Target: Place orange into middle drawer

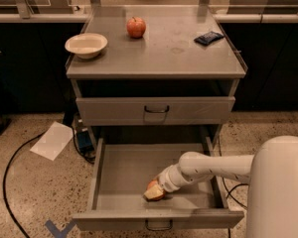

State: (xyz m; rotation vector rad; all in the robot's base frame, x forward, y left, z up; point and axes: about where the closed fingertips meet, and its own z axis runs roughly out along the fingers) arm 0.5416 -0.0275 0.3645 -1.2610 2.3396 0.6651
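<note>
The arm (213, 166) comes from the robot's white body (280, 187) at the lower right. It runs nearly level to the left over the right side wall of the middle drawer (114, 172). At a rounded joint it bends and slopes down and left, and the wrist section narrows toward the drawer floor.

The gripper (154, 193) is low inside the drawer, about midway across it and close to its front wall. Its pale fingers (155, 195) are opening around the orange (152, 185). Only a small patch of the fruit shows at the upper left of the gripper tip. The orange sits at or just above the drawer floor; which of the two cannot be told.

The middle drawer is pulled well out from under the front edge of the counter (159, 58). The upper drawer (114, 110) above it is shut, with its dark handle at its centre.

On the counter:
- A red apple (136, 27) stands near the back edge, left of centre.
- A pale bowl (86, 45) sits by the left edge.
- A dark flat packet (208, 37) lies toward the back right corner.

On the speckled floor to the left of the cabinet lie a sheet of paper (52, 140) and a black cable (10, 182).
</note>
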